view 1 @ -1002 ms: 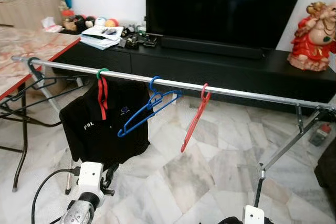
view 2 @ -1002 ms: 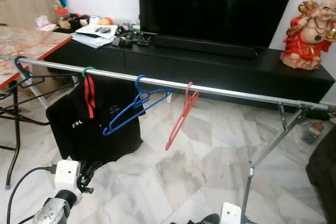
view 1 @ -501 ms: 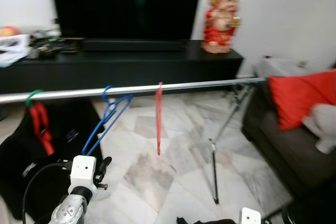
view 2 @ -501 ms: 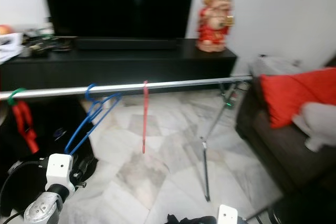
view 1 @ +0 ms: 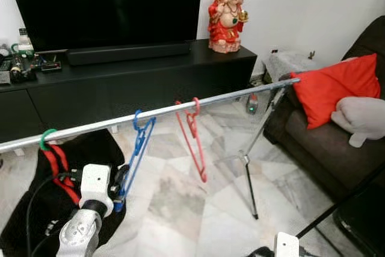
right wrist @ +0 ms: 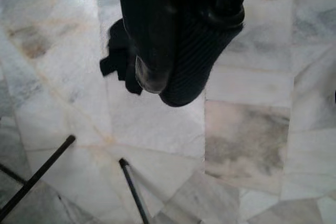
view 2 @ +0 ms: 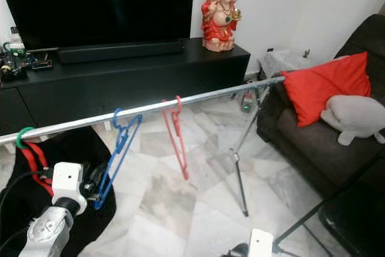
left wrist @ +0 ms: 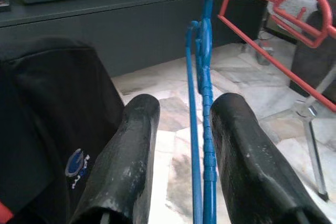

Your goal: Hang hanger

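A blue hanger (view 1: 137, 151) hangs by its hook on a silver rail (view 1: 180, 108), left of a red hanger (view 1: 194, 138). The left pincer (left wrist: 181, 145) sits at its lower end, fingers (left wrist: 125, 153) spread either side without squeezing, probably moving in to grip it. The right pincer (right wrist: 176, 40) points at the marble floor (right wrist: 157, 124), apparently closed on nothing.

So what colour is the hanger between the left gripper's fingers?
Blue hanger, clearest in the left wrist view, between the left gripper's fingers.
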Motion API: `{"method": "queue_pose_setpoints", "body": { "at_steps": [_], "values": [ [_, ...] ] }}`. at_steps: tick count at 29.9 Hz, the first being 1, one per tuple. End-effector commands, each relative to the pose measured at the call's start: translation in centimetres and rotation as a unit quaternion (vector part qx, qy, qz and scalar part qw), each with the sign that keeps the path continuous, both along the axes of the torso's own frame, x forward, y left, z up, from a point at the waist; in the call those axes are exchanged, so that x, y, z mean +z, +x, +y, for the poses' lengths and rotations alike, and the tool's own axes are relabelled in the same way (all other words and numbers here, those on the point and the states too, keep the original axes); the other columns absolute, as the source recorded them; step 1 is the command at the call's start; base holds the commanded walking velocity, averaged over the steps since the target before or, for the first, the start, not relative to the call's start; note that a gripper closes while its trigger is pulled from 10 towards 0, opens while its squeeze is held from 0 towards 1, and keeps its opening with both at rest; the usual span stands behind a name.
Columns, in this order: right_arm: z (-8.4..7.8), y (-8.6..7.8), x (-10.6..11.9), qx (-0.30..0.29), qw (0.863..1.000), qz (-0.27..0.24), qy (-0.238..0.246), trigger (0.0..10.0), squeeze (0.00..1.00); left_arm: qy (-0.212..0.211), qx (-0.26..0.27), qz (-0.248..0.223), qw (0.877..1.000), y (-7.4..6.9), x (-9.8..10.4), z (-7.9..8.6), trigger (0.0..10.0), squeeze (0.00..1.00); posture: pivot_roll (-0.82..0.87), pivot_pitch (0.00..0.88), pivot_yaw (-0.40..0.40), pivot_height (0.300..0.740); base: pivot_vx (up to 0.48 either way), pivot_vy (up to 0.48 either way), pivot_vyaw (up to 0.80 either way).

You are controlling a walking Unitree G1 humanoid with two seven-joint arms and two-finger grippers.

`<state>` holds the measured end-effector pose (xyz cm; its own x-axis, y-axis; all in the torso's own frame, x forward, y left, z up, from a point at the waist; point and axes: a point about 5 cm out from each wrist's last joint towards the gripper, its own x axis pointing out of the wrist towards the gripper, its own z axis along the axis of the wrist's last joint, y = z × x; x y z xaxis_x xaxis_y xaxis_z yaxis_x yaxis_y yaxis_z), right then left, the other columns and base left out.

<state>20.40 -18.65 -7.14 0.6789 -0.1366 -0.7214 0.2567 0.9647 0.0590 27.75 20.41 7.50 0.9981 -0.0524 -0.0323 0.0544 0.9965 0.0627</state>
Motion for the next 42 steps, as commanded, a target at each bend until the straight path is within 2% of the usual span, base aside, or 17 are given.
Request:
{"method": "queue_pose_setpoints", "body": {
  "at_steps": [1, 12, 21, 31, 37, 41, 42],
  "values": [
    [-0.6, 0.3, 0.3, -0.002, 1.0, -0.009, -0.011, 10.0, 0.0, -0.005, -0.011, 0.003, 1.0, -0.1, 0.0, -0.4, 10.0, 0.0, 0.15, 0.0, -0.051, 0.74, 0.0, 0.0, 0.0],
    [-0.5, 0.3, 0.3, -0.006, 1.0, -0.009, -0.011, 10.0, 0.0, -0.012, -0.039, 0.008, 0.999, 0.1, 0.4, -1.8, 10.0, 0.0, 0.14, 0.0, -0.052, 0.74, 0.0, 0.08, 0.0],
    [-0.5, 0.2, 0.2, -0.005, 1.0, -0.006, -0.014, 10.0, 0.0, 0.007, -0.059, 0.006, 0.998, 0.2, 0.6, -2.2, 10.0, 0.0, 0.15, 0.0, -0.053, 0.74, 0.0, 0.107, -0.74],
    [-0.4, 0.4, 0.3, -0.002, 1.0, -0.008, -0.017, 10.0, 0.0, 0.018, -0.086, 0.007, 0.996, 0.4, 0.9, -3.2, 10.0, 0.0, 0.15, 0.0, -0.055, 0.74, 0.0, 0.0, 0.0],
    [-0.4, 0.4, 0.3, -0.002, 1.0, -0.007, -0.018, 10.0, 0.0, 0.031, -0.083, 0.007, 0.996, 1.0, 1.4, -3.6, 10.0, 0.0, 0.15, 0.0, -0.054, 0.74, 0.0, 0.0, 0.0],
    [-0.4, 0.4, 0.3, -0.002, 1.0, -0.006, -0.019, 10.0, 0.0, 0.034, -0.061, 0.012, 0.997, 1.5, 1.7, -3.4, 10.0, 0.0, 0.16, 0.0, -0.055, 0.74, 0.0, 0.0, 0.0],
    [-0.4, 0.4, 0.3, -0.002, 1.0, -0.006, -0.019, 10.0, 0.0, 0.021, -0.055, 0.012, 0.998, 2.1, 2.0, -3.6, 10.0, 0.67, 0.16, 0.0, -0.057, 0.74, 0.0, 0.0, 0.0]
  ]
}}
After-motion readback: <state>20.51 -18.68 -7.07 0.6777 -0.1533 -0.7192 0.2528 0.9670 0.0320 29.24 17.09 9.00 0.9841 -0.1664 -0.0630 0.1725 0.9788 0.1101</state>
